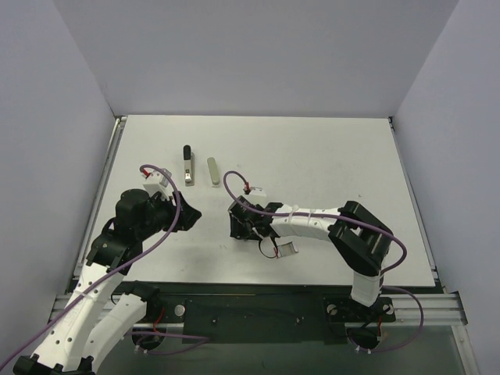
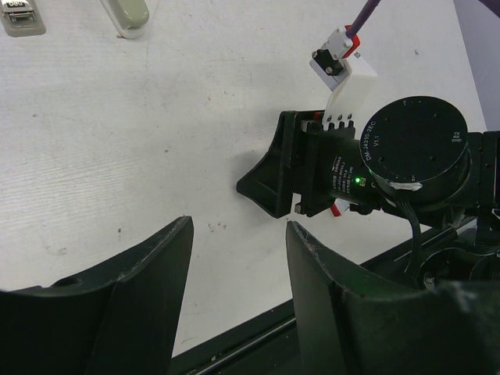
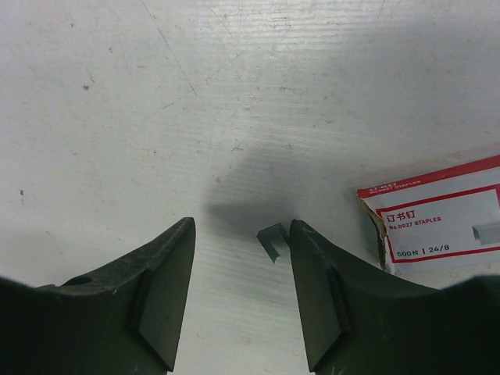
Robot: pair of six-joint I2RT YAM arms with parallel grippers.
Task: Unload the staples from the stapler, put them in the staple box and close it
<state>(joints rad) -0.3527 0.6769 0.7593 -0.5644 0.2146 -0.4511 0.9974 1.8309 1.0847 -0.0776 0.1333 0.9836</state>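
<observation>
1. Stapler (image 1: 188,166) lying on the bench (image 1: 336,156), in the left half, nearer the far edge than the near one, touched by neither claw.
2. Long axis running far to near, roughly parallel to the left edge. Black end toward the far edge, silver end toward the near edge.
3. Just right of it, a pale grey bar (image 1: 213,172), parallel to the stapler, close but not touching.
4. Left claw (image 1: 187,217) open, with nothing between its fingers (image 2: 148,258). Hangs over bare bench on the near side of the stapler's silver end, facing the right arm's wrist.
5. Right claw (image 3: 242,226) also open, low over the bench near its middle, gripping nothing.
6. Staples (image 3: 272,239): a tiny grey strip flat on the bench inside that gap, hard by the inner edge of the finger on the right of the wrist view. Cannot tell whether touching it. Slanted in that view, but too small to read its long axis firmly.
7. Past the outer side of that same finger, a white box with red edging (image 3: 437,215), flat on the bench, cut off by the frame's right side.
</observation>
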